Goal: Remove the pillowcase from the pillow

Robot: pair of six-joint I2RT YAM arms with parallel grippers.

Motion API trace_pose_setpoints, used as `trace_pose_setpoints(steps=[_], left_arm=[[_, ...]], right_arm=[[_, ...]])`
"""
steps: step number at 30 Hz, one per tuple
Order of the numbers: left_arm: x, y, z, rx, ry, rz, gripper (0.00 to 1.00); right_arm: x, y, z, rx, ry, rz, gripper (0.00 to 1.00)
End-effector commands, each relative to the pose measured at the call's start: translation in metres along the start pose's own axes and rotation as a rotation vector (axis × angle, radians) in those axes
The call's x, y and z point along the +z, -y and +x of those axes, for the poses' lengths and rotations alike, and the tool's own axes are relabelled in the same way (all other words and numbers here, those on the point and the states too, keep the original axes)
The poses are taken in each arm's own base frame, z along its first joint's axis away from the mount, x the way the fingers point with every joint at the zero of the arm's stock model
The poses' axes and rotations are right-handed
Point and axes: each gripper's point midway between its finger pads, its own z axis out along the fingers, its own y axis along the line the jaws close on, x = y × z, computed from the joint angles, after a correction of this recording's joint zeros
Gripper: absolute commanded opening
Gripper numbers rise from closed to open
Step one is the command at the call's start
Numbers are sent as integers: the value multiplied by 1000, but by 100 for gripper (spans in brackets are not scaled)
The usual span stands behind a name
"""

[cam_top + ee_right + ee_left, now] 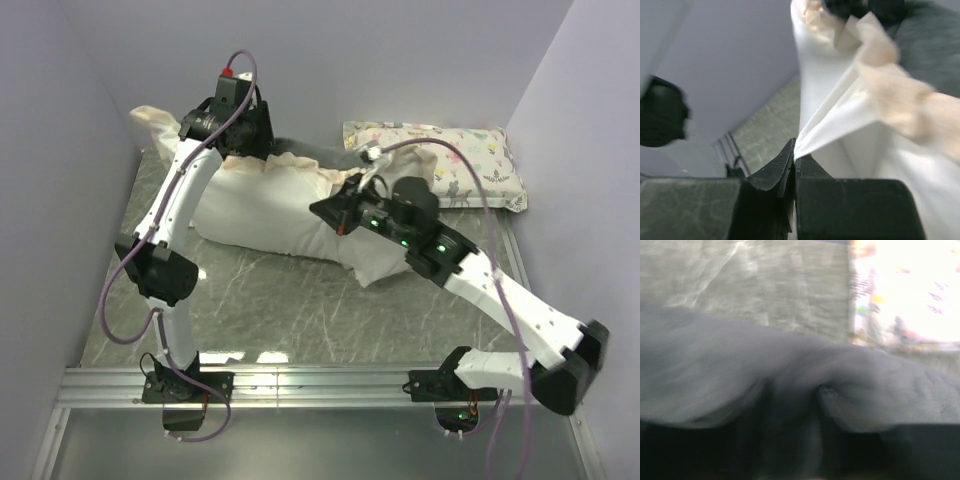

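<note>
Pale lilac walls (400,60) box in a grey-green marbled tabletop (300,300). In the middle of the overhead view lies the pillow (260,215) with its white pillowcase. The pillowcase (305,152) has its edge along the far side, toward the upper left of the frame, with grey plush showing behind a cream ruffle (890,85).

The right hand (795,150) is closed tight on a thin white point of cloth just beside that ruffle. I take this to be a corner of the cover rather than the pillow. The left hand (243,140) hangs over the grey plush at upper left. Its own camera gives only blurred grey cloth, so though it stands about half open, I cannot tell whether it holds anything.

The pinch is small and sits at the very fingertips, so a hard tug on the cover could slip it free and drag the pillow along.

The cover's ruffled edge sits near the back and left walls, leaving little room to draw it away. A small printed pillow (440,165) at upper right lies near enough to be swept.
</note>
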Motion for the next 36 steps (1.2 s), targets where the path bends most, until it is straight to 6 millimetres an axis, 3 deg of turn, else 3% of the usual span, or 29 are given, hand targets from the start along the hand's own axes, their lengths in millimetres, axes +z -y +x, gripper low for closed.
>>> trace_pose_setpoints(steps=[1, 2, 3, 5, 7, 10, 11, 12, 13, 14, 15, 16, 17, 18, 19, 20, 21, 22, 23, 27, 32, 36], left_arm=[[14, -50, -39, -85, 167, -103, 54], [18, -53, -28, -86, 146, -109, 67], [13, -52, -31, -86, 160, -101, 71], [-4, -48, -39, -76, 201, -81, 77], [-28, -45, -52, -76, 253, -71, 98], [-63, -32, -65, -73, 307, -22, 99], [-67, -31, -61, -73, 307, -25, 99], [-88, -18, -64, -66, 354, 11, 99], [-96, -12, -61, -59, 366, 25, 99], [-96, -13, -50, -55, 360, 7, 99], [-116, 3, -44, -42, 384, 46, 99], [-122, 10, -40, -40, 399, 62, 99], [-114, 10, -21, -34, 367, 54, 99], [-127, 25, -10, -25, 378, 91, 99], [-127, 30, -4, -28, 388, 105, 99], [-110, 30, 22, -26, 339, 96, 99], [-113, 38, 36, -23, 331, 123, 99], [-108, 45, 40, -42, 345, 148, 99], [-89, 41, 67, -31, 298, 130, 99], [-54, 50, 104, -16, 242, 138, 99], [-35, 66, 125, 30, 239, 126, 99], [-20, 60, 137, 31, 230, 70, 99]], right_arm=[[26, 12, 10, 21, -48, 34, 0], [35, 19, 14, 46, -54, 49, 0], [44, 26, 20, 68, -65, 68, 0], [66, 48, 37, 126, -106, 114, 0], [85, 73, 44, 157, -119, 173, 0], [104, 100, 49, 200, -129, 224, 0], [105, 115, 45, 226, -119, 247, 0], [107, 121, 46, 246, -125, 251, 0], [107, 130, 52, 286, -138, 263, 0], [108, 140, 41, 295, -101, 253, 0], [108, 142, 40, 306, -98, 249, 0], [109, 148, 40, 319, -98, 252, 0], [108, 147, 38, 322, -97, 239, 0], [107, 150, 35, 322, -89, 243, 0], [107, 148, 31, 316, -82, 239, 0], [107, 147, 29, 314, -79, 239, 0], [107, 146, 25, 312, -73, 237, 0], [107, 145, 24, 317, -74, 236, 0], [106, 146, 24, 317, -77, 241, 0], [105, 144, 23, 319, -79, 244, 0], [102, 140, 17, 327, -73, 247, 0], [101, 135, 15, 323, -85, 234, 0]])
